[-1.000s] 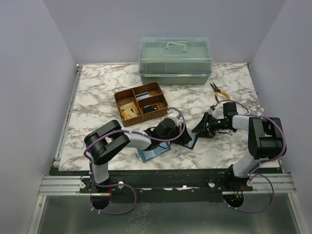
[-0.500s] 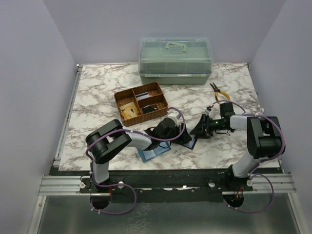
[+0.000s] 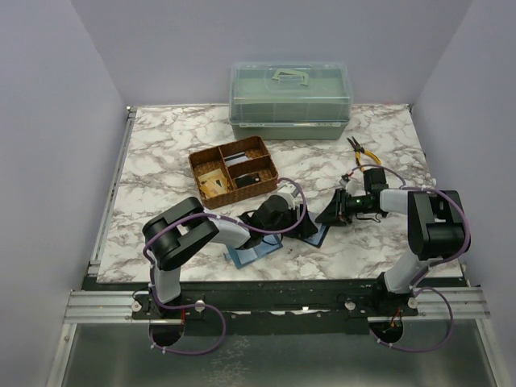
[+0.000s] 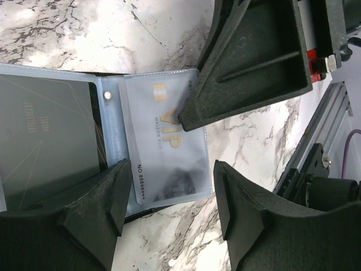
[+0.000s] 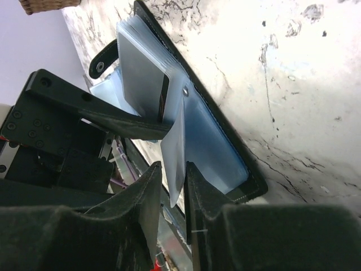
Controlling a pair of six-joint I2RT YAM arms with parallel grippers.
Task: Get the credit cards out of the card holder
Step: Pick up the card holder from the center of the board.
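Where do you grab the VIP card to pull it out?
Probably pinch the VIP card by its outer edge, opposite the card holder's riveted spine, coming from the right arm's side: it's thin, flat and sleeved, and only that edge is free.

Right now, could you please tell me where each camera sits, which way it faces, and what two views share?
Top external: above and behind the bases, looking down on the table; both arms show, left gripper and right gripper meeting at the card holder.
Left wrist: above the open card holder, looking down; its own open fingers frame the bottom.
Right wrist: low, looking along the table; its own fingers are closing on a clear sleeve.
Shared: both wrist views show the card holder and the other arm's gripper.
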